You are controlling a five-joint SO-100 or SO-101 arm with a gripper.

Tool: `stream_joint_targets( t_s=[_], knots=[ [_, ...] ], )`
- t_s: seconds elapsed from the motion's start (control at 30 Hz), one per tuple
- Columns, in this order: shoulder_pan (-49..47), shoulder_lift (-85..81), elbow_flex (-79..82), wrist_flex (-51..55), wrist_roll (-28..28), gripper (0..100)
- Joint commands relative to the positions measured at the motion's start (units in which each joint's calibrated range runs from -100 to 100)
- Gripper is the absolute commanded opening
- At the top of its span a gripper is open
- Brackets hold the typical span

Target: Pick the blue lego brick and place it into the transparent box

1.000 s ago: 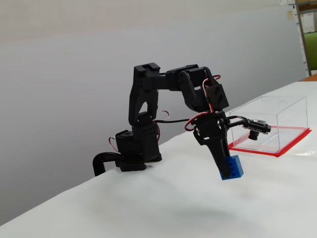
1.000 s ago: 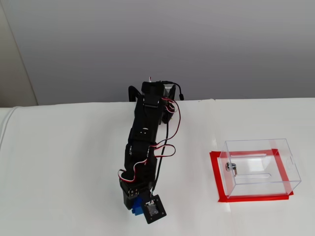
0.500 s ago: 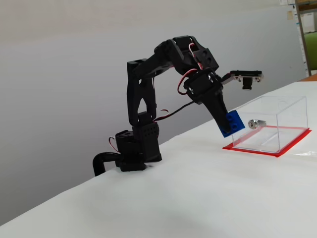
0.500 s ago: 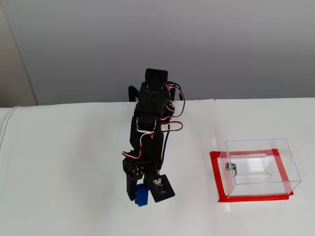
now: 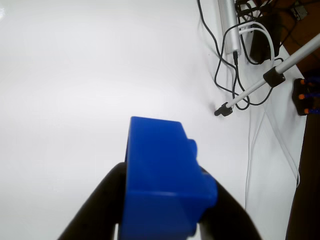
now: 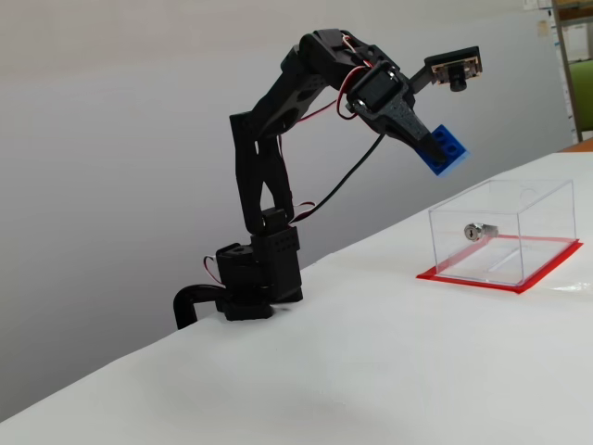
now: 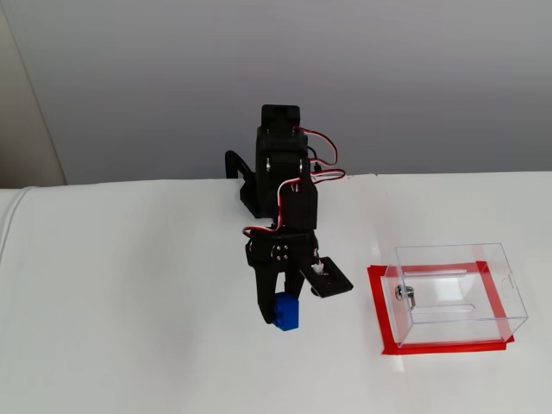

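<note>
- The blue lego brick [image 6: 443, 148] is gripped between the closed jaws of the gripper [image 7: 282, 312], raised above the white table [image 6: 389, 371].
- The transparent box [image 6: 501, 232] is seen on that table, before a grey wall [image 7: 172, 78].

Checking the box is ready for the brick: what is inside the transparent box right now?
Only a small silver lock cylinder shows inside the transparent box, fixed to its wall above the red base. The blue brick is not inside; the end effector holds it in the air. The clear walls hide nothing.

End effector [image 7: 278, 308] gripping blue lego brick [image 7: 286, 312], left of transparent box [image 7: 457, 293]
</note>
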Motion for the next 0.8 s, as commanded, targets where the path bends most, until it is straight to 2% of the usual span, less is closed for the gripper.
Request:
stream_joint_targets(
  t_s=[0.0, 0.17, 0.47, 0.77],
  knots=[
    [-3.7, -5.4, -2.3, -0.2, -3.2, 2],
    [-10.5, -8.7, -2.3, -0.1, -8.5, 2],
    [-24.7, -12.4, -2.2, 3.7, -9.2, 2],
    [-38.2, -13.6, -2.2, 3.8, -14.2, 2]
  ],
)
